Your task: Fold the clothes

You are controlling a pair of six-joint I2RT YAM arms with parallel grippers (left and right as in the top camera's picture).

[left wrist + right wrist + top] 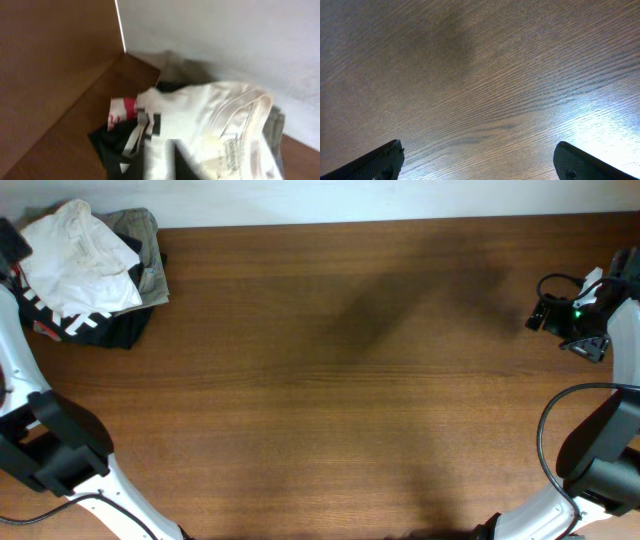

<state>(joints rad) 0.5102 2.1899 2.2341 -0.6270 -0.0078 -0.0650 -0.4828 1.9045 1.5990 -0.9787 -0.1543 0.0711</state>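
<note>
L gripper [9,242]: only a dark bit shows at far-L edge in overhead, right at the clothes pile. Own fingers only a blur in L wrist view, so can't tell how far apart jaws stand or whether anything is pinched. Touching fabric or not: can't tell.

White T-shirt [75,258] [210,125] lies crumpled on top of pile, back-L corner of table [350,380], just beside L gripper. L wrist cam looks onto it, collar side up. Neck label [231,150] too blurred to read.

Under the shirt: black garment w/ white letters [112,330] [112,147], sticking out twd front. Olive-grey garment [148,235] [182,70] sits behind, near white wall [225,40].

R gripper [480,164]: jaws spread wide, nothing betw. them, over wood grain. Fingertips sit at lower corners of R wrist view. R arm is at far-R edge, well apart from T-shirt, w/ table width betw. them.
</note>
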